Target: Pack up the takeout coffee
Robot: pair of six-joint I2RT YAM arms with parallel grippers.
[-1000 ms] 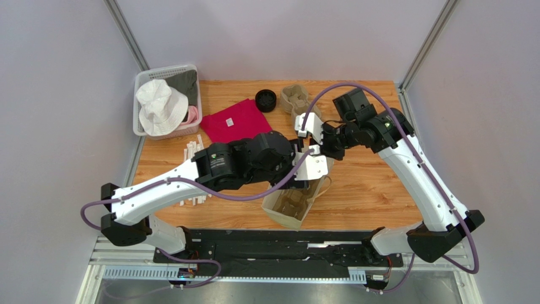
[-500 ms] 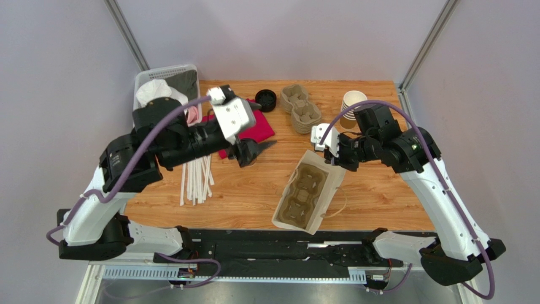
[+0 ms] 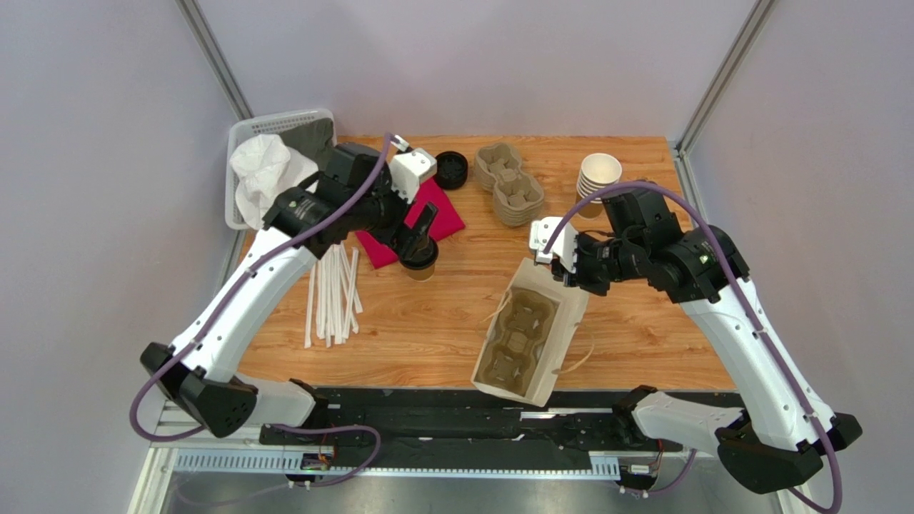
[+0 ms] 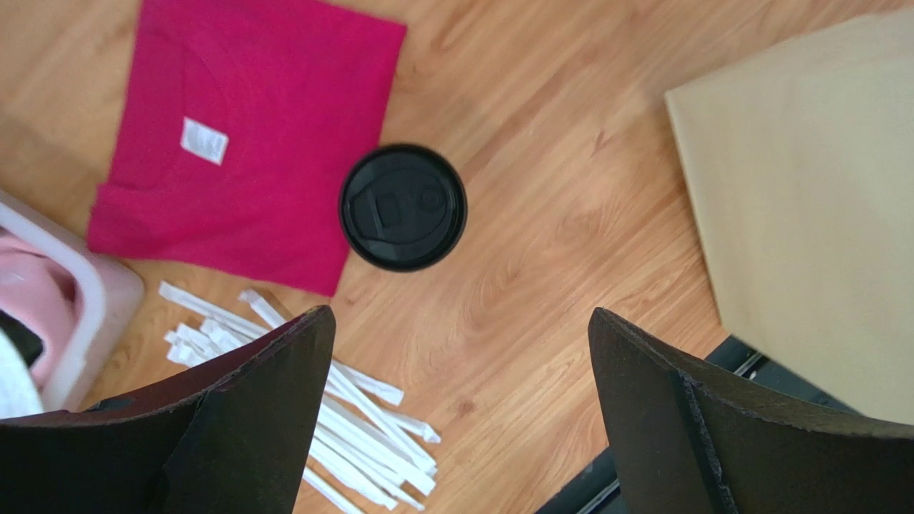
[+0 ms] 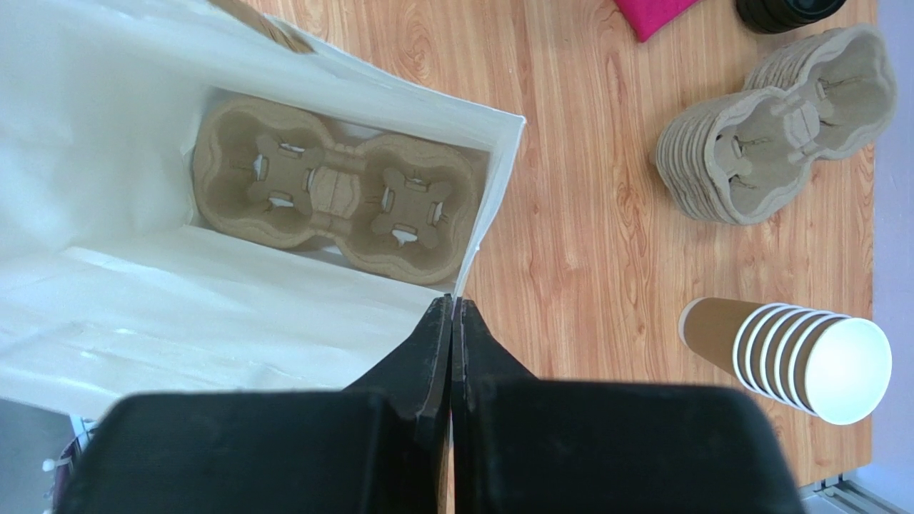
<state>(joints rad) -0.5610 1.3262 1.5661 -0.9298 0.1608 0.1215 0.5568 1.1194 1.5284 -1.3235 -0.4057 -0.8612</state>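
The takeout coffee (image 3: 421, 261), a brown paper cup under a round black lid (image 4: 403, 207), stands upright on the table at the corner of a red cloth. My left gripper (image 3: 419, 229) hovers above it, open wide, and the lid shows beyond the two fingertips (image 4: 456, 316) with nothing between them. My right gripper (image 3: 559, 267) is shut on the top rim of a kraft paper bag (image 3: 561, 341); in the right wrist view (image 5: 453, 305) the thin bag edge is pinched between the pads. The bag (image 5: 161, 311) lies open, white inside, with a pulp cup carrier (image 5: 338, 193) at its bottom.
Behind the bag are a stack of pulp carriers (image 3: 510, 184), a stack of lidless cups (image 3: 596, 176) and loose black lids (image 3: 451, 169). The red cloth (image 4: 241, 139) and wrapped straws (image 3: 333, 295) lie left of the cup. A white basket (image 3: 235, 139) of clothes sits back left.
My left arm swung away from the bag to the back left and now hangs over the coffee, its jaws wider. The right gripper kept its pinch while the bag shifted slightly toward me.
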